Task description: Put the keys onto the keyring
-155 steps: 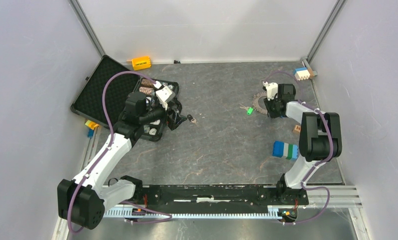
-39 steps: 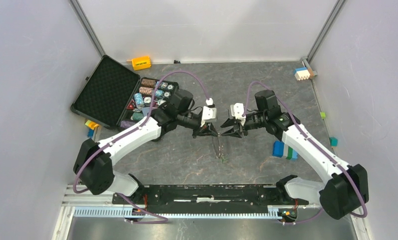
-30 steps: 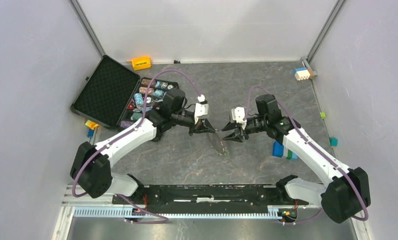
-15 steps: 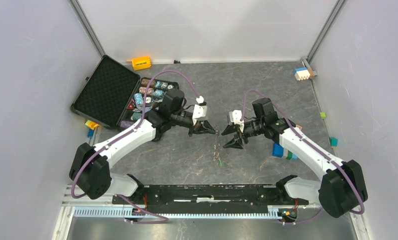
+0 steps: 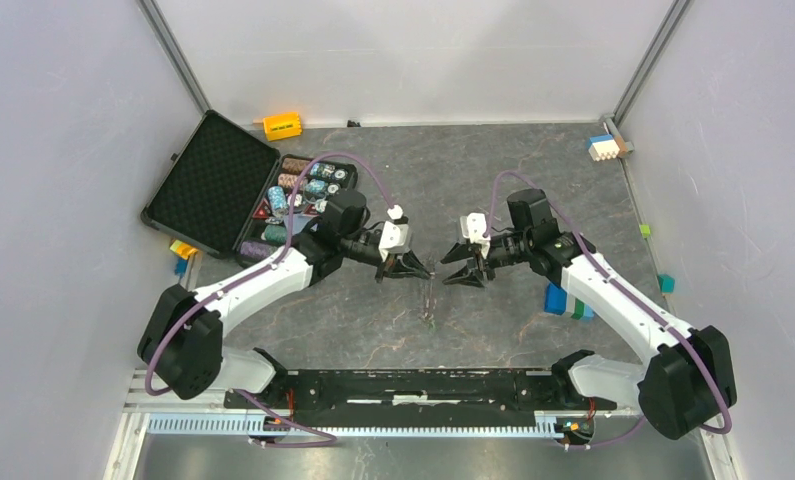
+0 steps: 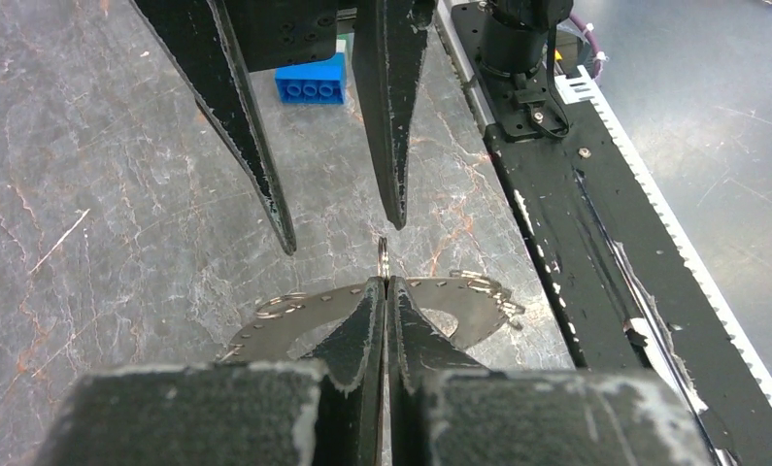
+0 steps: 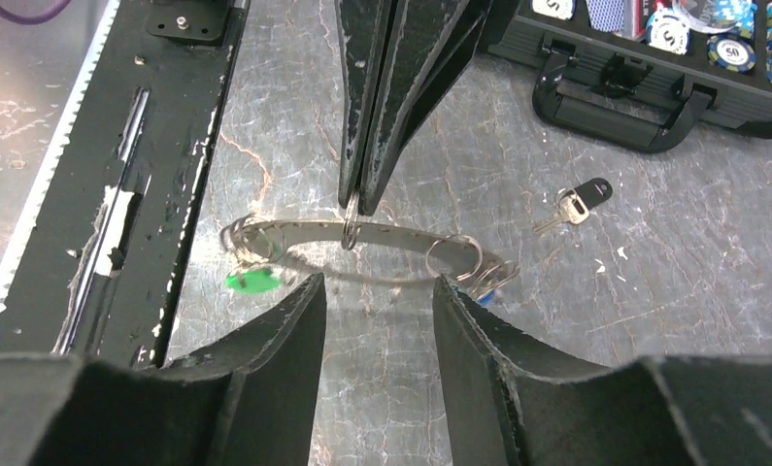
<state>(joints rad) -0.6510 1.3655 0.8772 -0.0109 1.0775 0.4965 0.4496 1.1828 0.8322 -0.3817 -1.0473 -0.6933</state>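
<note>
Grey toothed keyring (image 7: 401, 236) hangs above the bench (image 7: 654, 291), pinched by the fully closed left tool (image 6: 384, 283). Right tool (image 7: 377, 282), jaws parted and empty, faces it closely. Green key (image 7: 251, 282) dangles from it; black key (image 7: 581, 201) lies nearby.

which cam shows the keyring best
Right wrist: the keyring hangs nearly whole from the left pincer. Left wrist shows only parts of it behind that pincer. Top external shows only a thin sliver.

At one o'clock in the right wrist view, round white-and-blue poker chips (image 7: 669, 34) in a black plastic case (image 7: 634, 83) bear the printed number 50.
</note>
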